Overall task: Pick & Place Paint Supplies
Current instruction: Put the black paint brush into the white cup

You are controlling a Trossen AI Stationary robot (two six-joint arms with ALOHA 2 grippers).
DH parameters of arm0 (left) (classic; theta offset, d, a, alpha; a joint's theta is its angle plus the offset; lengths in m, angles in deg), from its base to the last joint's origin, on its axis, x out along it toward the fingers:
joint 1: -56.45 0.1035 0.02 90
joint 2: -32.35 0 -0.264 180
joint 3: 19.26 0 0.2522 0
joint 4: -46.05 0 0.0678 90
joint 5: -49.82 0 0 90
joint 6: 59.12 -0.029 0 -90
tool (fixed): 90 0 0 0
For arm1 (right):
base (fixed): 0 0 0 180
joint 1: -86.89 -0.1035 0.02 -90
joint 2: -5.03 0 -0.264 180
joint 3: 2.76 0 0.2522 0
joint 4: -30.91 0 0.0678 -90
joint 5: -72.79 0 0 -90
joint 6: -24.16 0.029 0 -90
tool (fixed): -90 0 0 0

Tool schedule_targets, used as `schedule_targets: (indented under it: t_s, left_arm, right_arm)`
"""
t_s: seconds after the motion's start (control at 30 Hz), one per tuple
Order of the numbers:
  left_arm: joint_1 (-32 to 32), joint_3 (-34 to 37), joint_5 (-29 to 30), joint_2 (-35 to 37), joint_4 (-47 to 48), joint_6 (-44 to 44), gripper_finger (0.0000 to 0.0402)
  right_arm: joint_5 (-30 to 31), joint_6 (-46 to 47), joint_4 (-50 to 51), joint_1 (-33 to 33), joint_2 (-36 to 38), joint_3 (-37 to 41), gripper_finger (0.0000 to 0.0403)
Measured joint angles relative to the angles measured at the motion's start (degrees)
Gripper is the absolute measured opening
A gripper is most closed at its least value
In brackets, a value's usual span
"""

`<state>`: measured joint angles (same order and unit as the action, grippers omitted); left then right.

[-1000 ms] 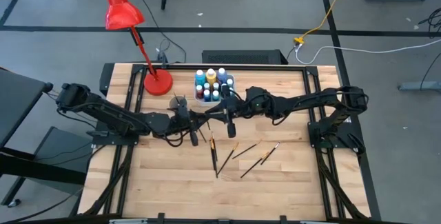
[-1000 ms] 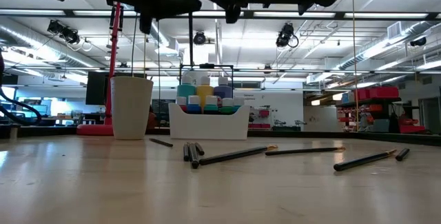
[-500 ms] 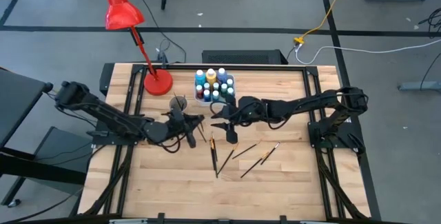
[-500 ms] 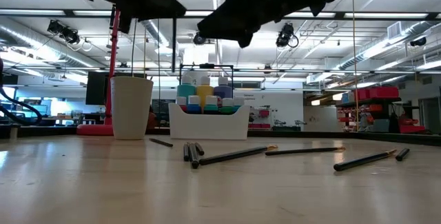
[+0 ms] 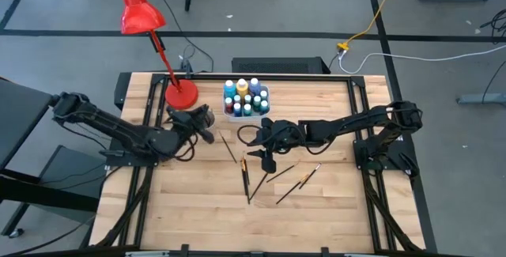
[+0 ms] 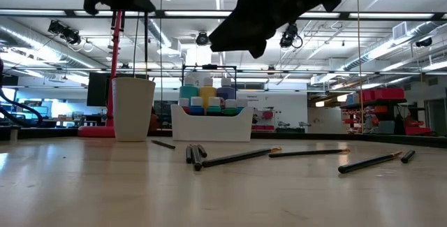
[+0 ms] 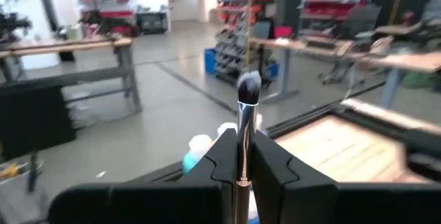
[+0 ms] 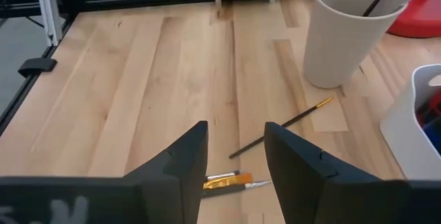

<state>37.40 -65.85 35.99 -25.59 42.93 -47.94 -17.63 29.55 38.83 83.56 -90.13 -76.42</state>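
Since a second ago our left gripper (image 5: 207, 117) has swung back to the white cup (image 5: 204, 119), clamped on a brush (image 7: 246, 131), while our right gripper (image 8: 234, 156), fingers spread and empty, has dropped over the loose brushes (image 5: 265, 179) mid-table. Released off-centre, our brush could catch the rim and tip the cup. Farther back, the paint bottles (image 5: 245, 97) sit in their white caddy.

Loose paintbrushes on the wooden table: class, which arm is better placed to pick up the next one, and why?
Right. The right gripper hangs open, fingers empty, directly over the loose dark-handled paintbrushes. The left gripper already clamps a silver-ferruled paintbrush near the white cup.
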Motion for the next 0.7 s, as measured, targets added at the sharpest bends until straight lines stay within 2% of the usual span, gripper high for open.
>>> schedule_targets:
  t_s: [0.27, 0.37, 0.53, 0.7]
  left_arm:
    - [7.2, 0.1, -2.1, -3.5, 21.1, 19.8, 0.0024]
    - [9.8, 0.1, -5.8, -5.0, 24.8, 26.1, 0.0028]
    - [12.5, 0.1, -10.3, -8.3, 25.5, 27.1, 0.0074]
    - [13.7, 0.1, -11.0, -10.4, 25.3, 27.9, 0.0118]
  right_arm:
    - [-0.1, 0.1, 0.2, -0.4, 0.0, 0.0, 0.0144]
    - [-0.1, 0.2, 0.5, -0.3, 0.0, 0.0, 0.0142]
    - [-0.4, 0.2, 1.3, -0.6, 0.0, 0.0, 0.0143]
    - [0.9, 1.1, 3.5, -2.2, 0.0, 0.0, 0.0154]
